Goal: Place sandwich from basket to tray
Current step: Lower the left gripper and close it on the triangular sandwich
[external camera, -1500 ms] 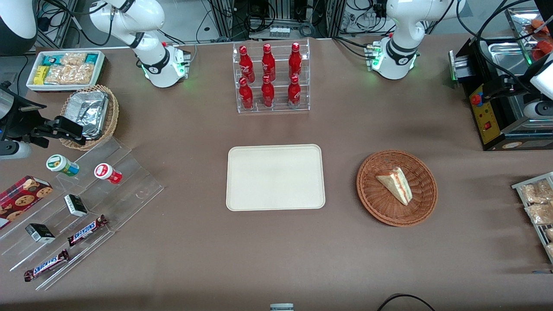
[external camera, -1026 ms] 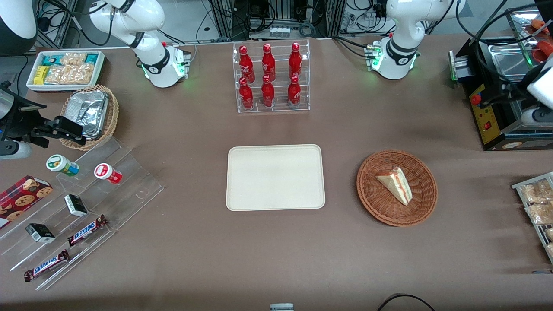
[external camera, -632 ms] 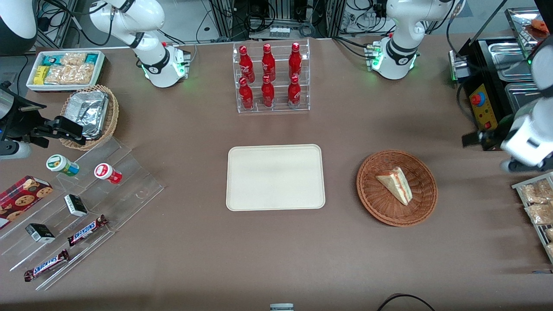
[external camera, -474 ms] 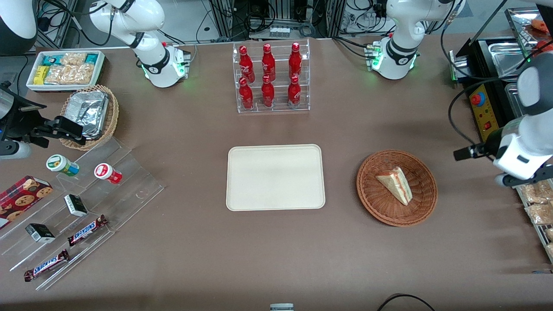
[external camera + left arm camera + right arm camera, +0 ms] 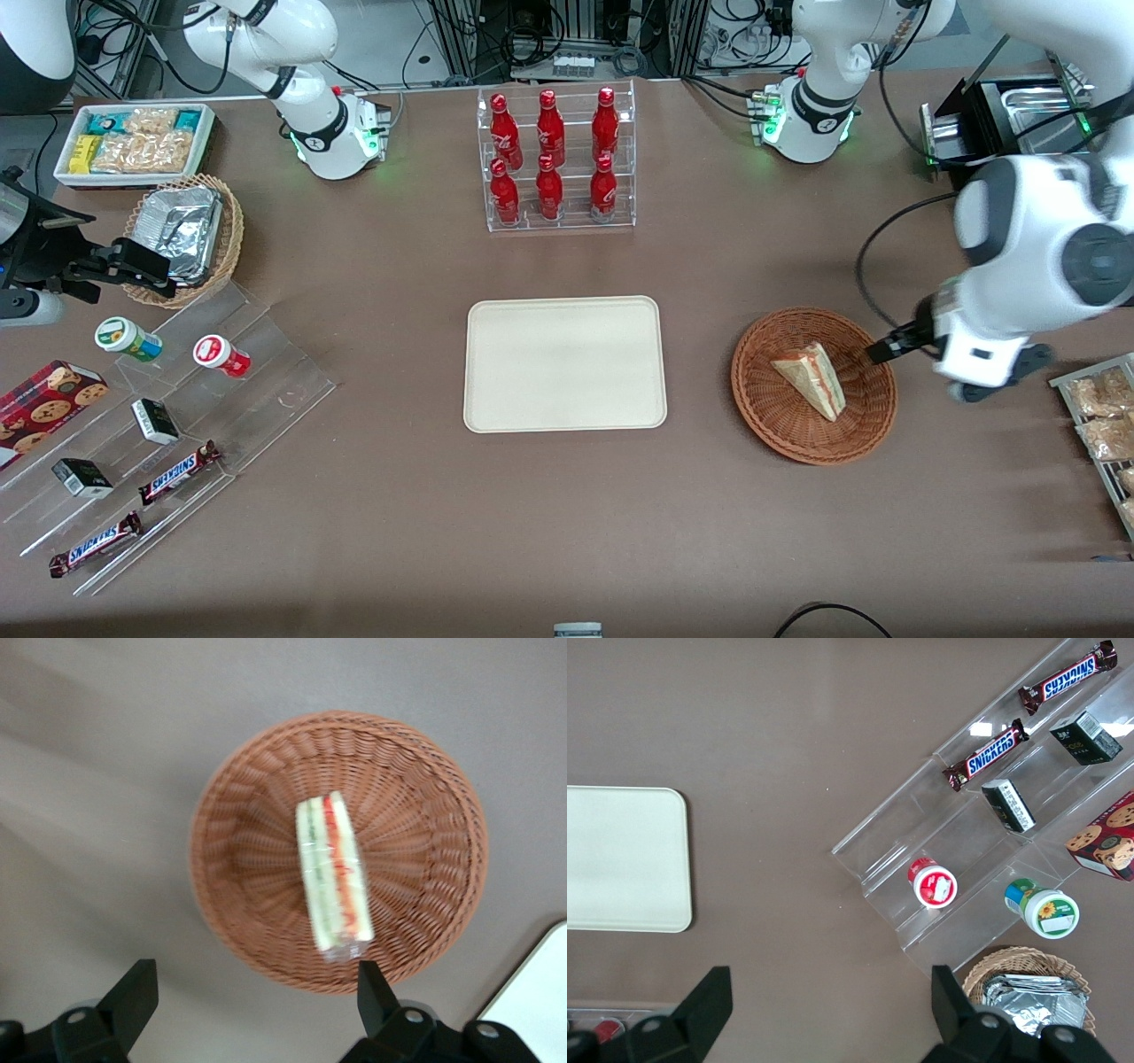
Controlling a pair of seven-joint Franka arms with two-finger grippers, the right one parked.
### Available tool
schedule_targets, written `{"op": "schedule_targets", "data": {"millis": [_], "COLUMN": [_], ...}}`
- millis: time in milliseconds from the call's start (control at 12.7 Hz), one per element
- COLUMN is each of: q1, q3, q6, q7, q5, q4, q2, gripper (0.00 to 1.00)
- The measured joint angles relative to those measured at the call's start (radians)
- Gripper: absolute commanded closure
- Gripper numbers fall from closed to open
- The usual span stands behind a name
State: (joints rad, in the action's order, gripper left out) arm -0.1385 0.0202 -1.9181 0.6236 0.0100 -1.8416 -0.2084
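- Landmark: we place everything relative to the basket point(image 5: 813, 385), the round reddish-brown wicker one resting on the brown tabletop point(image 5: 567, 523).
- Task object: the sandwich point(image 5: 810, 378) lies inside the basket, near its middle, on its side. The wrist view shows the filling edge with red and green layers facing up point(image 5: 333, 873).
- Destination: the tray point(image 5: 564, 363) sits flat on the tabletop, well apart from the basket toward the parked arm's end. Nothing lies on it.
- Tool position: the tool point(image 5: 251, 997) hangs above the basket's rim on the side toward the working arm's end of the tabletop. It is not over the sandwich yet and touches nothing.
- Tool state: the two fingers stand wide apart with nothing between them. In the wrist view, one fingertip point(image 5: 135, 990) shows outside the basket rim and the other overlaps the rim near the sandwich's end.
- Step in hand: we judge this as the approach to the pick. No grasp is made and the sandwich is not yet lifted.
- Next move: we centre the tool over the sandwich, with one finger on each broad bread face.
- We then descend into the shallow basket without striking the woven rim, and close gently, since the wedge probably deforms under pressure.
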Motion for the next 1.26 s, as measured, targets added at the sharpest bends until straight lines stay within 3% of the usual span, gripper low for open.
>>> {"op": "schedule_targets", "data": {"millis": [316,1263], "q1": [-0.042,-0.061], "q3": [0.0,-0.005], "q6": [-0.189,-0.486], "q7": [0.119,0.252], "q5": [0.0,0.0], "q4": [-0.117,-0.307], "q2": [-0.035,-0.077], "gripper": [0.01,0.01]}}
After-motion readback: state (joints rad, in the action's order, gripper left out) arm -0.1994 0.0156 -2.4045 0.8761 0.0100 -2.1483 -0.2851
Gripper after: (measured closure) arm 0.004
